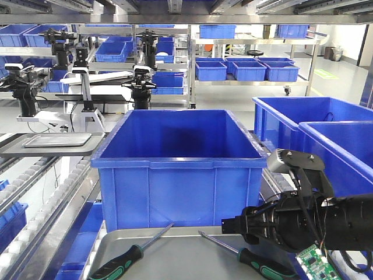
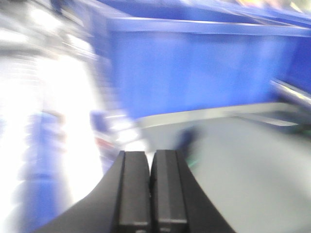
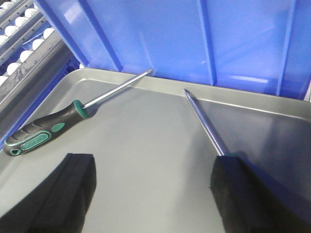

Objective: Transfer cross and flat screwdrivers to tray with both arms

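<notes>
Two black-and-green screwdrivers lie in the grey metal tray (image 1: 175,259) in front of the blue bin. The left screwdriver (image 1: 125,259) points its shaft up and right toward the bin; in the right wrist view this left screwdriver (image 3: 46,132) lies clear of the fingers. The right screwdriver (image 1: 256,261) lies under my right arm (image 1: 303,221). My right gripper (image 3: 153,162) hovers open above the tray (image 3: 146,131), and its right finger hides the handle below the right screwdriver's shaft (image 3: 204,124). The blurred left wrist view shows my left gripper (image 2: 150,154) shut on nothing, near the tray's left edge.
A deep blue bin (image 1: 180,166) stands right behind the tray. More blue bins (image 1: 315,125) crowd the right side. A roller conveyor (image 1: 52,198) runs along the left. A small grey tray (image 1: 58,140) sits on a far-left stand beside other robot arms.
</notes>
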Motion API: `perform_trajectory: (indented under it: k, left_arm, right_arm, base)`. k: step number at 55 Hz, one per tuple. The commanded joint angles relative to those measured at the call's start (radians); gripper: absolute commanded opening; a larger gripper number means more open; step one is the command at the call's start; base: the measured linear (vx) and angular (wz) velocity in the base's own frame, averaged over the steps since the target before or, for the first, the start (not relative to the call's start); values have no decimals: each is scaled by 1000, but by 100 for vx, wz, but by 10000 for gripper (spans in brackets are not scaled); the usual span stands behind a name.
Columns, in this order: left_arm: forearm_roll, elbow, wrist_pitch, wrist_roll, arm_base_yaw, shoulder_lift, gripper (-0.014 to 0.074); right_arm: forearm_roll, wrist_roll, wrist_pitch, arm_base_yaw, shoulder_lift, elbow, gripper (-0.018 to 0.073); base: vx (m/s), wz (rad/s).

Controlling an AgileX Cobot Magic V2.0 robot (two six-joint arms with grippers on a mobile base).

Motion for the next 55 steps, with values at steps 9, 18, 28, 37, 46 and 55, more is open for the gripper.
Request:
perform_trajectory:
  k: [9,18,28,37,46,55]
  left_arm:
    - [43,188,-85,-16,155,-305,-7]
    - [42,282,-59,-17,225,-400,-7]
    - [41,280,-41,-17,232,-426,-7]
    - [41,279,-41,-17,232,-426,-6]
    - [41,279,-41,-17,232,-426,-6]
    - [41,279,-41,-17,232,-426,-6]
  right_arm:
    - [26,-9,-46,1,-34,-32,568]
    - [26,-9,-46,1,-34,-32,568]
    - [26,-9,-45,1,-34,-32,568]
    - [26,-9,-43,1,-34,-32,568]
    - [26,-9,-39,1,-34,-32,568]
    - [26,-9,-39,1,-34,-32,568]
  base:
    - [0,0]
    - [0,0]
    - [0,0]
    - [0,0]
    - [0,0]
    - [0,0]
